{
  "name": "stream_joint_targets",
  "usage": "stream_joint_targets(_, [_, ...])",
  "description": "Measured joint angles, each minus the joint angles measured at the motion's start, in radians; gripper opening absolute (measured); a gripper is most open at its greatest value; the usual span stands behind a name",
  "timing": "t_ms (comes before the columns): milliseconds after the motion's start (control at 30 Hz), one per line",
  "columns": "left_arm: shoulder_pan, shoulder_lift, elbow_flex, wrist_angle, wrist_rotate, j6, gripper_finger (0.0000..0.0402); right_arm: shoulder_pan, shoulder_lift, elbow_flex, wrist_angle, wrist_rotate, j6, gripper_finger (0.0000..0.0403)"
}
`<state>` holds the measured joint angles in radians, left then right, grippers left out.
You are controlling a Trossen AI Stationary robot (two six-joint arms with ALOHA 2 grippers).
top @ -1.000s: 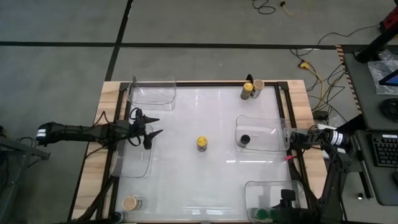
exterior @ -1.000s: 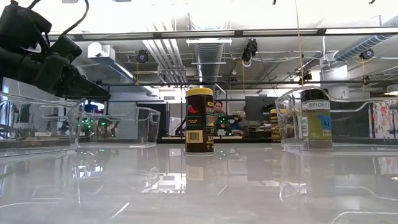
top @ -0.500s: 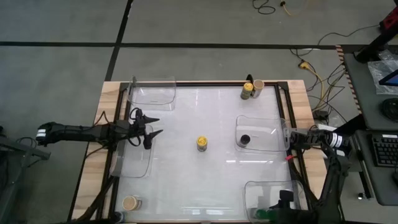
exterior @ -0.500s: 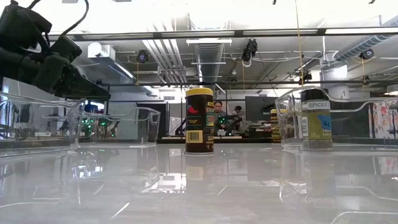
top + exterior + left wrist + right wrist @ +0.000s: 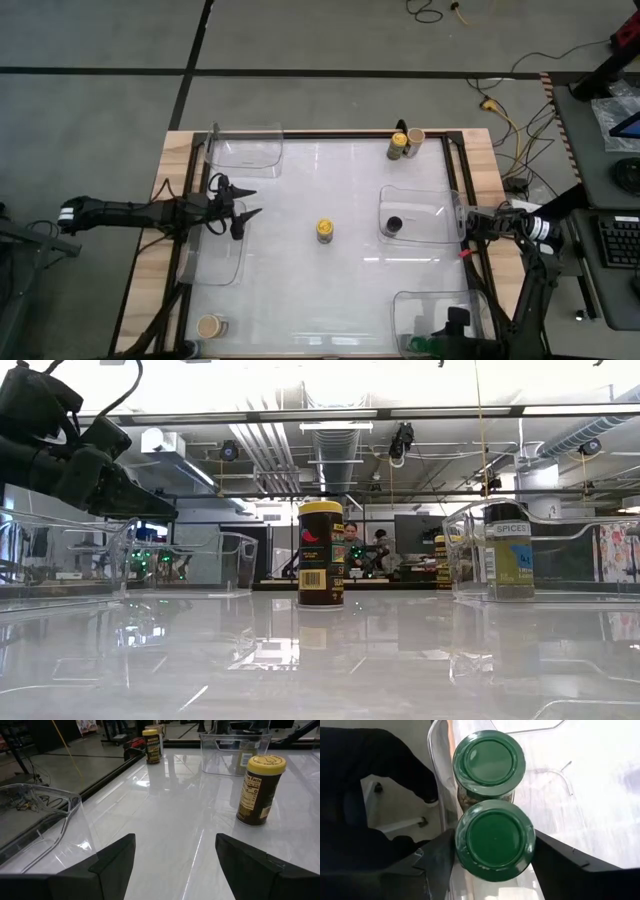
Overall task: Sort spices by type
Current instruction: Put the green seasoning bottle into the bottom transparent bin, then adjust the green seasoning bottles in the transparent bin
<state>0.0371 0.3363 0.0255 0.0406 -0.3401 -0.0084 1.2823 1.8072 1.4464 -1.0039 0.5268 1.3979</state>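
Right wrist view: right end effector (image 5: 492,852) straddles a green-lidded jar (image 5: 494,840), grip unclear, second green-lidded jar (image 5: 489,761) touching | high view: hidden there; left end effector (image 5: 247,203) wide, yellow-lidded jar (image 5: 325,230) mid-worktop (image 5: 300,270)

Left gripper (image 5: 246,203) hovers open at table's left; right gripper (image 5: 490,850) points down at a slant.

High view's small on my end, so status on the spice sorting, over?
Left gripper open, empty, above left tray. Right gripper at two green-lid jars in corner tray. Yellow-lid jar mid-table, unsorted, nothing blocking it.
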Motion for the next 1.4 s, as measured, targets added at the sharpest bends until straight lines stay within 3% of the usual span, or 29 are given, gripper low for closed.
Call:
stream_joint_targets(433, [0.0,0.0,0.0,0.0,0.0,0.0,0.026,0.0,-0.025,0.032,-0.017,0.0,-0.049,0.0286])
stream_joint_targets(733, [0.0,0.0,0.0,0.0,0.0,0.0,0.026,-0.011,-0.041,0.078,-0.136,0.222,-0.007,0.0321])
stream_joint_targets(933, [0.0,0.0,0.0,0.001,0.0,0.0,0.026,-0.059,-0.034,0.074,-0.227,0.257,0.014,0.0329])
stream_joint_targets(1400, [0.0,0.0,0.0,0.003,0.0,0.0,0.026,-0.219,-0.039,0.043,-0.237,0.033,-0.236,0.0303])
